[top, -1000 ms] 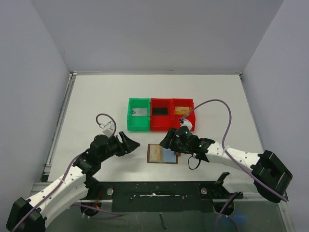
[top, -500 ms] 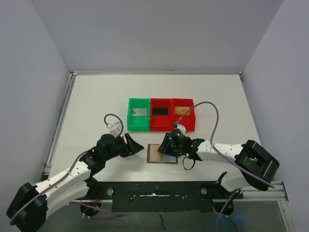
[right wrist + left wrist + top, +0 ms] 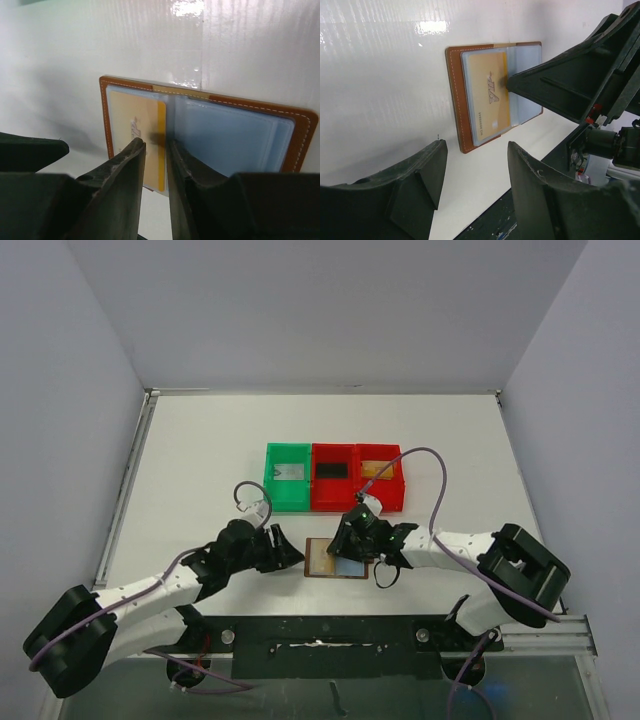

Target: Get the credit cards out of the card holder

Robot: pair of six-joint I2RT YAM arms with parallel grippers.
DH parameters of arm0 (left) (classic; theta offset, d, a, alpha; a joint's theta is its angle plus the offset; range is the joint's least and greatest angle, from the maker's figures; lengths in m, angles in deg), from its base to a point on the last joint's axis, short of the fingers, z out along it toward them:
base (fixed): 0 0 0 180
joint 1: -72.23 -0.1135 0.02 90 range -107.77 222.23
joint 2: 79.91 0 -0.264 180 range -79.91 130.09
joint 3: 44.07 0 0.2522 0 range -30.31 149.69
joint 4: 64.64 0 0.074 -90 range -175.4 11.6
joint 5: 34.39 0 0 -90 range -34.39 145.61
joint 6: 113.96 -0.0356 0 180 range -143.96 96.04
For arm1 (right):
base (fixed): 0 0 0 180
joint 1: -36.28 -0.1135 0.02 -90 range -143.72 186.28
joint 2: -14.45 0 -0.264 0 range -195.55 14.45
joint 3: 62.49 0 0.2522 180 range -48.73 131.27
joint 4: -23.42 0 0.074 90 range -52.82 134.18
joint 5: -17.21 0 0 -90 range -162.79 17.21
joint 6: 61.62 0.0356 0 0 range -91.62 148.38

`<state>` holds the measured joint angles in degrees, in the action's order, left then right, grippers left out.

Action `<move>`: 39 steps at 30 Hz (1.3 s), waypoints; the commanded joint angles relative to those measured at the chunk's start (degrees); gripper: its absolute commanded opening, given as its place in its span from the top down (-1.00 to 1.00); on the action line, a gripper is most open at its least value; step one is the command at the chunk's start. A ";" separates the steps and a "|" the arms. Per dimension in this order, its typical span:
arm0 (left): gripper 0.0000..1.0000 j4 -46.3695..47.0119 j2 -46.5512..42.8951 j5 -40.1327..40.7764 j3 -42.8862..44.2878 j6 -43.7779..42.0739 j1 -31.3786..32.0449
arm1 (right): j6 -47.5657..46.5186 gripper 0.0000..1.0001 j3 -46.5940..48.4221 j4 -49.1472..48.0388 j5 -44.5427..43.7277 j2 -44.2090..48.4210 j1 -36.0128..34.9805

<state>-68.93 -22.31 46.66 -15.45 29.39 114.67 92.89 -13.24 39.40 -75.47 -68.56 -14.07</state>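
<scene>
My right gripper [image 3: 155, 145] has its jaws at a narrow slit over the inner edge of the gold credit card [image 3: 132, 117] — whether they pinch it, I cannot tell. The card looks thin, stiff and slick, lying flat in the open card holder [image 3: 235, 135] on the table [image 3: 75, 45] — I'd take that exposed edge, since the light holder may drag along.

Card holder [image 3: 225, 140]: brown leather, white stitching, pale blue-grey lining; lying open and flat beneath the right end effector [image 3: 156, 142]. Credit card [image 3: 127, 117]: gold, sitting pocketed in the half nearer the left end effector [image 3: 476, 147].
</scene>
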 commanded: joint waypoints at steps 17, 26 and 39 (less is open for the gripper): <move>0.39 8.72 15.46 3.23 8.21 -2.13 6.67 | 2.13 0.55 -0.40 -1.09 -2.28 -2.36 0.18; 0.58 3.15 19.21 6.24 10.72 -3.58 7.46 | 2.09 0.56 -1.82 -2.98 -0.32 -1.71 1.27; 0.90 -1.03 21.36 7.69 12.48 -4.29 7.52 | 0.95 0.70 -1.74 -4.81 2.55 -2.16 2.16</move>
<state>-67.97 -1.52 52.36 -5.75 26.35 121.97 94.66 -14.79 35.82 -73.15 -70.52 -12.04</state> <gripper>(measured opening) 0.064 0.168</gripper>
